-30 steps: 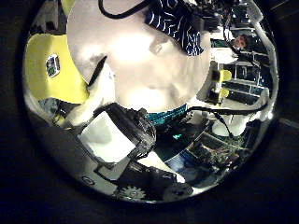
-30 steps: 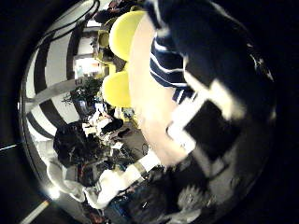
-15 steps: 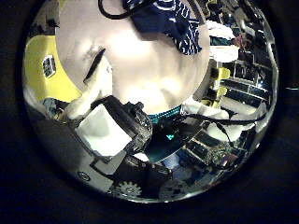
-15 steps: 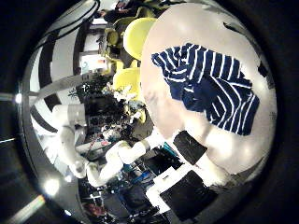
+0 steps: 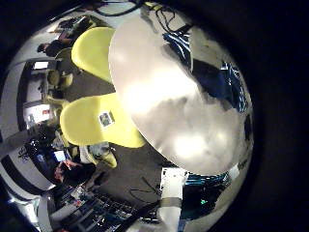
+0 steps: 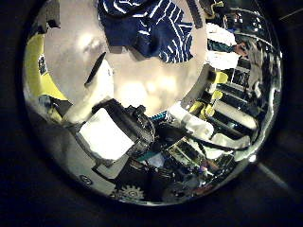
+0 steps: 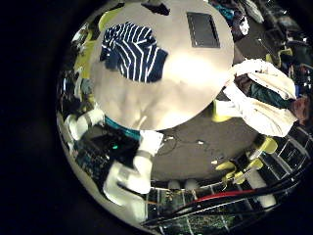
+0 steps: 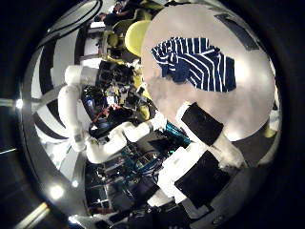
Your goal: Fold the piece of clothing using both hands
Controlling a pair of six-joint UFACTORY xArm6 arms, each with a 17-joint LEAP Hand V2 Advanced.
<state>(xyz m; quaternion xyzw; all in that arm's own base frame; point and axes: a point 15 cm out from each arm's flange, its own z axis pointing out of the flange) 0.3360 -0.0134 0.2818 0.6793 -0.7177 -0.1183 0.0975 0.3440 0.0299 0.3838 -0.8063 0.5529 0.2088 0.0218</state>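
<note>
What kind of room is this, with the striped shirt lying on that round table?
Probably a robotics lab or workshop. A white robot arm stands beside the round table, where the striped shirt lies, yellow chairs are drawn up to it, and cluttered equipment benches line the background.

Left hand (image 6: pixel 109 128) and right hand (image 8: pixel 205 143) relaxed, empty

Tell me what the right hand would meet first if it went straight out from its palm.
Probably the bare table, beside the striped garment rather than on it. Both right palm views look down on the tabletop from well above, the garment off-centre; depth is unclear.
</note>
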